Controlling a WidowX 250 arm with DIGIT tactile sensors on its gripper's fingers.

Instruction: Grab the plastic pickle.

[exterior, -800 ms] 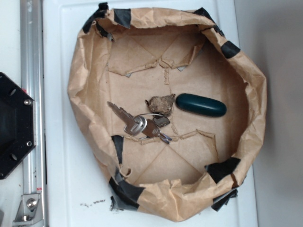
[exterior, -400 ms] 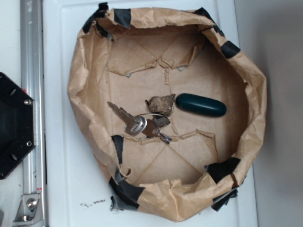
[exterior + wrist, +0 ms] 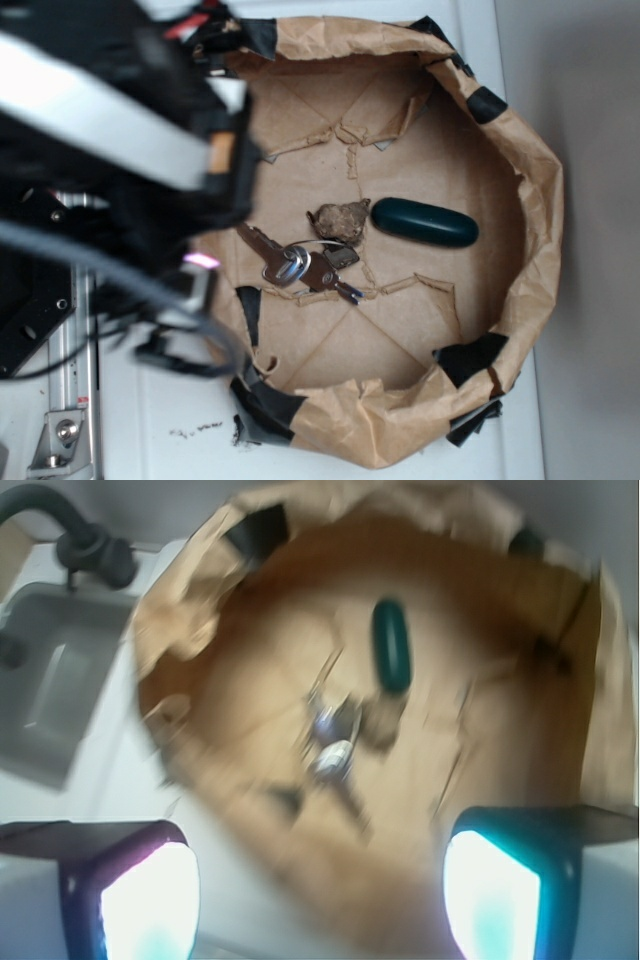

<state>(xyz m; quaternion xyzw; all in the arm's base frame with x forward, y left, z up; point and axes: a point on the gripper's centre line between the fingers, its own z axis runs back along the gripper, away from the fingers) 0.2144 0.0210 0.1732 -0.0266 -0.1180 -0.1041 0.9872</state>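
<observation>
Exterior view: one plastic pickle [image 3: 424, 222], one brown chunk [image 3: 339, 221], one key bunch [image 3: 297, 262].
All lie in the paper bowl [image 3: 530, 260] (pickle rightmost); fingers [image 3: 495, 895] spread apart, empty, above the bowl's edge.

White tabletop [image 3: 150, 400], smudged near its front edge. On it, a shallow brown paper basin [image 3: 520, 200] patched with black tape, partly under the gripper [image 3: 320, 890] and reaching beyond. Metal rail [image 3: 70, 400] on the table, beneath the arm.
</observation>
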